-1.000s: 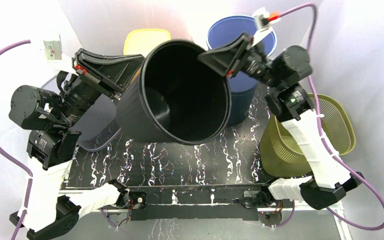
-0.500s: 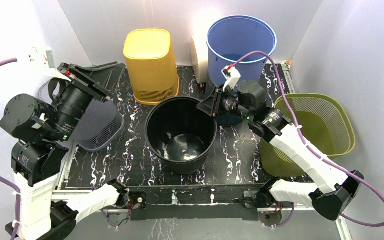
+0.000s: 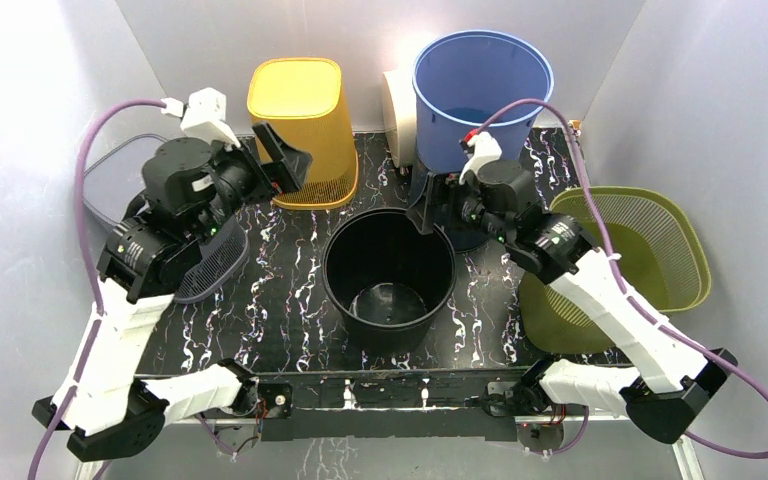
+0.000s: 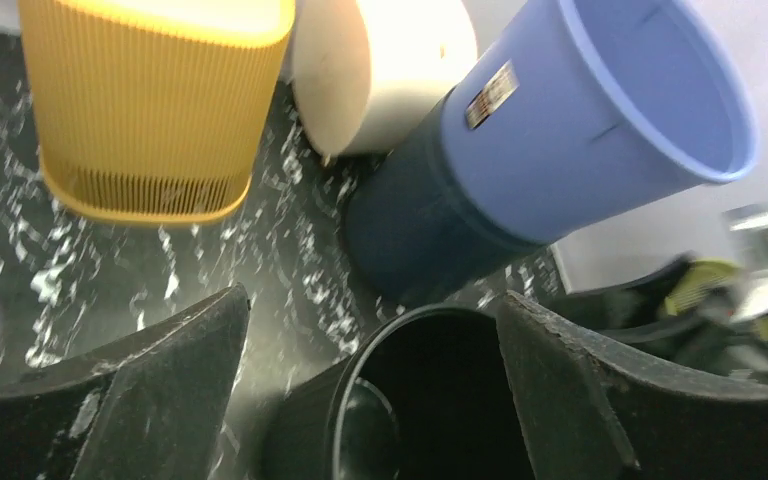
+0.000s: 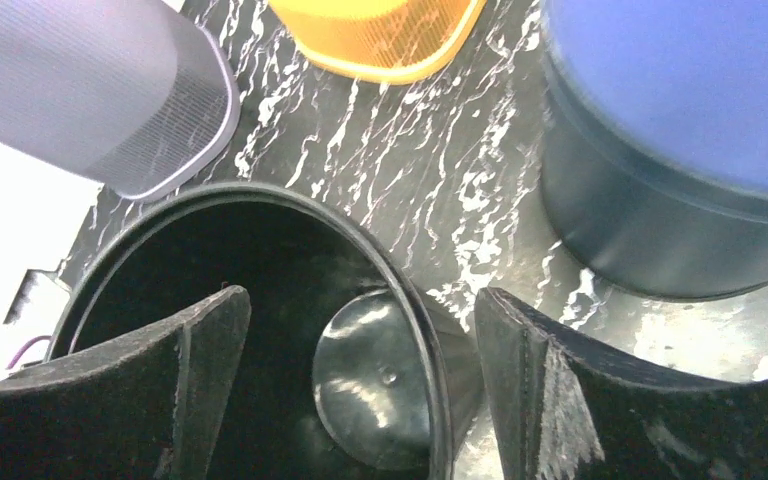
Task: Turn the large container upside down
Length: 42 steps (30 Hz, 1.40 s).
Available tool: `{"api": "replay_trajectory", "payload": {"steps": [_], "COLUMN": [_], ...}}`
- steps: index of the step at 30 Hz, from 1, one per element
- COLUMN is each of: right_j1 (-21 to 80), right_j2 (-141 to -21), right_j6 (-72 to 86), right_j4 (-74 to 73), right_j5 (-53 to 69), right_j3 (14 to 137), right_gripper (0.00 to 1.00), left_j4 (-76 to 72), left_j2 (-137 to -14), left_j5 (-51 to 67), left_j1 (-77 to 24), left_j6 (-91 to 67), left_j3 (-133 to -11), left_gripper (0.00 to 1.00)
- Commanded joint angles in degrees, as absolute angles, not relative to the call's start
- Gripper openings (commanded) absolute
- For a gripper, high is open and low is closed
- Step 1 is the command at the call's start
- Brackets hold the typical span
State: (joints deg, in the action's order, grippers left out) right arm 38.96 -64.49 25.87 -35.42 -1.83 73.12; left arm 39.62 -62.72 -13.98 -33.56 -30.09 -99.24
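The large container (image 3: 390,262), a black round bucket, stands on the marbled black table (image 3: 290,310) at the centre with its mouth up. My right gripper (image 3: 428,208) hangs open over its far right rim; in the right wrist view the rim (image 5: 415,300) runs between the spread fingers of my right gripper (image 5: 360,294), gripping nothing. My left gripper (image 3: 285,165) is open, off to the left beside the yellow basket, apart from the bucket. In the left wrist view, the bucket (image 4: 430,400) lies ahead between the wide-spread fingers of my left gripper (image 4: 372,296).
An upturned yellow basket (image 3: 300,130) and a tall blue bucket (image 3: 480,90) stand at the back, with a white round object (image 3: 397,105) between them. A green mesh basket (image 3: 640,250) sits at the right edge. A grey mesh basket (image 3: 200,265) lies at the left.
The black bucket, held up and tilted between both grippers, came down onto the table mouth up. Both grippers opened and let go. The left arm came down, clear of the bucket.
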Motion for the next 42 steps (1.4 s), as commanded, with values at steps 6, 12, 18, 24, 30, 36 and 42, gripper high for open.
{"api": "replay_trajectory", "payload": {"steps": [6,12,18,24,30,36,42], "right_j1": [39.52,48.62,77.02,83.08,79.06,66.10,59.21], "right_j2": [-63.54,-66.59,-75.13,-75.36,-69.90,-63.30,-61.94], "right_j6": [11.93,10.67,12.97,21.59,29.42,39.48,52.94], "right_j4": [-47.39,-50.86,-53.20,-50.17,-35.75,-12.92,7.21], "right_j5": [6.55,11.51,-3.61,-9.80,-12.56,-2.64,2.31], "right_j3": [91.41,92.87,93.66,82.66,80.88,71.08,60.16], "right_gripper": [0.78,0.78,0.92,0.41,0.00,0.00,0.00], "left_j4": [54.95,53.29,40.76,35.83,41.03,42.45,40.31], "left_j2": [-64.50,-64.07,-65.06,-65.39,-68.58,-68.71,-66.97], "left_j5": [-15.55,-9.22,20.35,26.10,23.82,16.92,15.06], "left_j1": [-33.70,-30.31,-7.93,-7.31,-7.13,-7.03,-7.03], "left_j6": [-36.23,-38.14,-39.43,-40.99,-37.60,-39.05,-40.69], "left_j3": [-94.88,-87.35,-78.27,-73.78,-85.49,-97.37,-100.19], "left_gripper": [0.98,0.98,0.98,0.98,0.98,0.98,0.98]}}
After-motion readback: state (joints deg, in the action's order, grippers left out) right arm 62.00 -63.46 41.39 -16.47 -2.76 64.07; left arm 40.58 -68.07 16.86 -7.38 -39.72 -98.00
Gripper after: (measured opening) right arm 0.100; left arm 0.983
